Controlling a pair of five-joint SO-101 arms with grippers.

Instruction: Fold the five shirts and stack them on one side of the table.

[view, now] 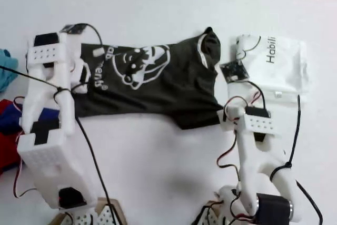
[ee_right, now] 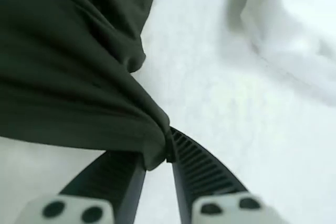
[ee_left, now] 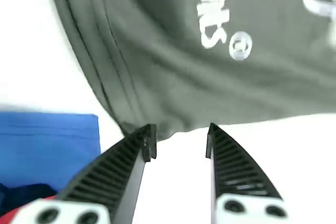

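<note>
The dark cloth shirt with white print point(view: 158, 85) is a matt, soft knit with stitched double seams along its hem; the print lies flat and dull. The white folded cloth shirt point(view: 276, 64) is equally matt. The blue cloth point(ee_left: 47, 145) appears smooth and matt. The white surface point(view: 158, 167) is smooth with a faint sheen. The fingers point(ee_left: 231, 166) of the left gripper point(ee_left: 178, 141) are black, ribbed, matt plastic; the right gripper point(ee_right: 157, 153) matches. The white left arm shell point(view: 47, 146) and the white right arm shell point(view: 260, 125) are matt plastic. The thin black cable point(view: 92, 151) has a smooth sheath.

We see a dark shirt point(view: 158, 85) with white print, a white shirt point(view: 274, 67) (dark lettering) and blue cloth point(ee_left: 47, 145).
</note>
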